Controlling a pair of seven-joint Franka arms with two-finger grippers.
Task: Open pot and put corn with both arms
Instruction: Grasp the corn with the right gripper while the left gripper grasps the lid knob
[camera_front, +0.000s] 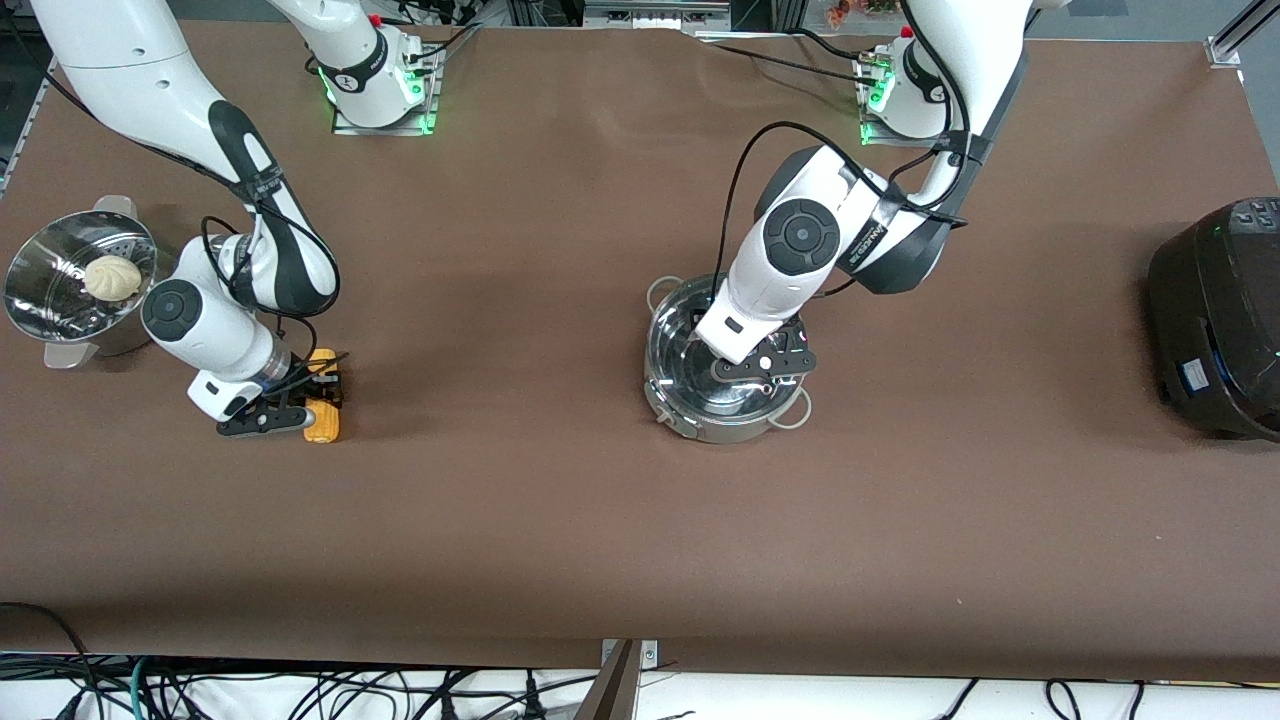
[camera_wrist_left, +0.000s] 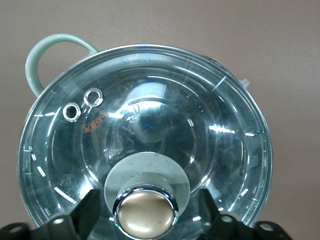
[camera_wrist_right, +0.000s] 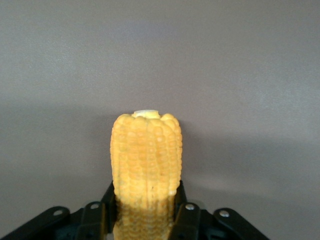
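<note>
Corn (camera_front: 323, 404) lies on the tabletop (camera_front: 560, 520), pinched between the right gripper's (camera_front: 322, 396) fingers. Left gripper (camera_front: 766, 372) straddles the pot's (camera_front: 720, 362) lid knob (camera_wrist_left: 145, 209), fingers spread. Next, I'd say: close, lift the lid, bring corn over.

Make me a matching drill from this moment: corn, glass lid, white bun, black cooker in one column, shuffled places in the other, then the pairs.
1. corn
2. glass lid
3. white bun
4. black cooker

A. in the steamer pot
B. at the left arm's end of the table
C. between the right gripper's fingers, on the table
D. on the pot, left gripper astride its knob

Pairs: 1-C, 2-D, 3-A, 4-B
</note>
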